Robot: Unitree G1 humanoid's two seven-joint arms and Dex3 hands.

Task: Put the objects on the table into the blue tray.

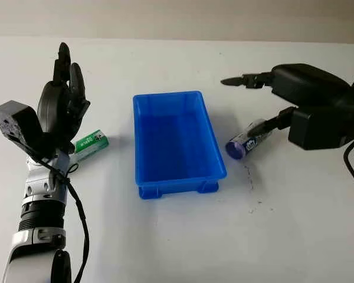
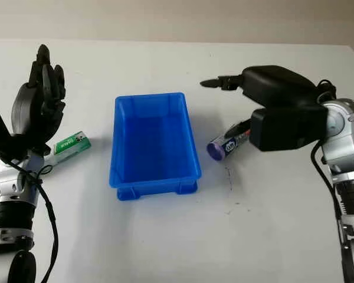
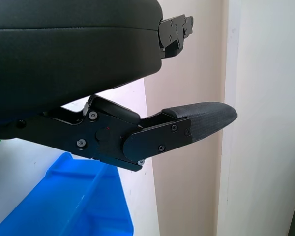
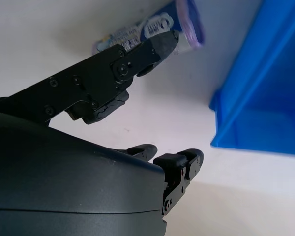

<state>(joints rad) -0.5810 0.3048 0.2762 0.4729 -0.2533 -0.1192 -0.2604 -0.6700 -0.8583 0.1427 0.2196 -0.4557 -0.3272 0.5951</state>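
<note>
Two things lie on the white table [image 1: 183,236] outside the blue tray [image 1: 176,141], one by each of my hands. My left hand [image 1: 62,106] is raised with its fingers pointing away from me, open and holding nothing. Just beside its palm, on the tray side, lies the green packet [image 1: 92,145] flat on the table, partly behind my wrist. The tray sits a little further off on that same side.

My right hand [image 2: 271,112] hangs over the table beyond the tray's other long wall. It is open too: two fingers [image 2: 221,82] reach out toward the tray's far corner, and the thumb [image 4: 157,46] angles down to the small bottle [image 2: 227,143]. In the right wrist view the thumb tip lies against the bottle's labelled side, though I cannot tell whether it truly touches. The bottle lies on its side under my hand, purple cap [image 2: 215,150] toward the tray, close to the wall but apart from it.
</note>
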